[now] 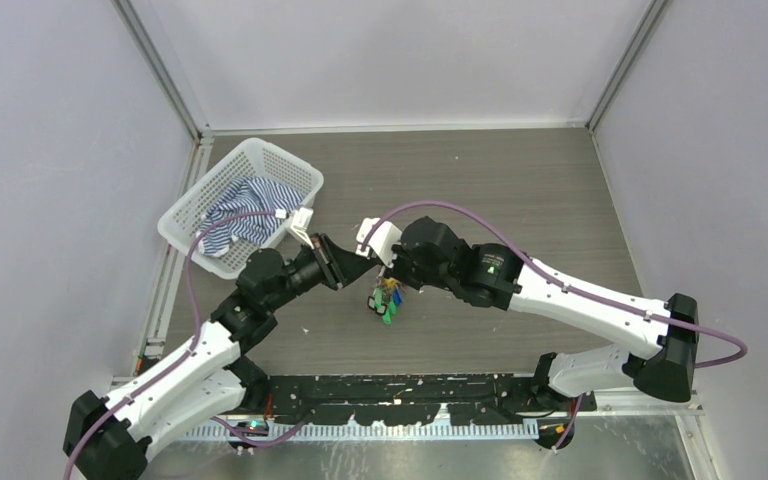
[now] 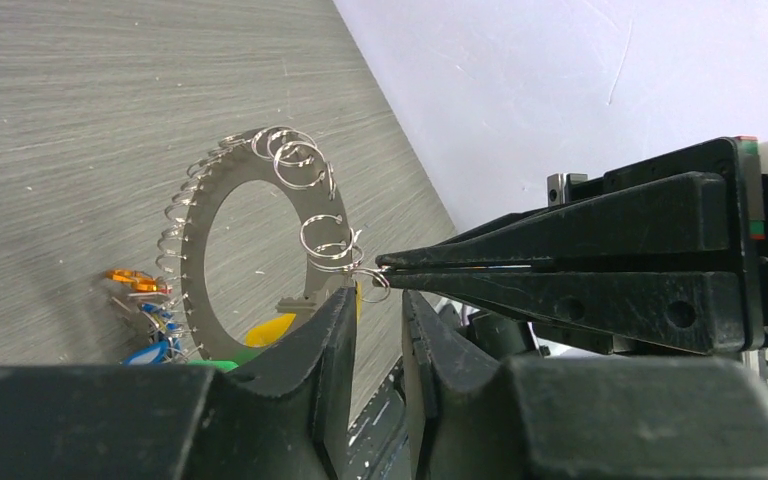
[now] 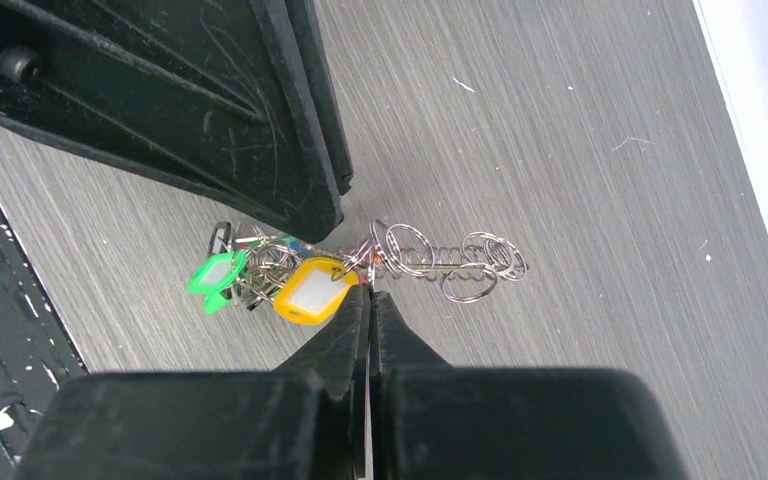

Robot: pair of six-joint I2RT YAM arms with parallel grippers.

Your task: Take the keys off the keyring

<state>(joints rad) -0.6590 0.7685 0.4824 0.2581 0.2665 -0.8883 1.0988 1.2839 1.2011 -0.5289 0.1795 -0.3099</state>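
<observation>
Right gripper (image 2: 380, 264) pinches a small ring (image 2: 373, 283) at the right edge of the keyring (image 2: 190, 230); left gripper (image 2: 380, 302) stands narrow beside it, and I cannot tell if it holds.

Looked steeply down from high behind the near edge over the whole counter (image 1: 520, 200). Rode the wrists otherwise, close in: left nearly level, right downward (counter filling its background). Shared the keyring (image 2: 192, 270) across all three.
</observation>
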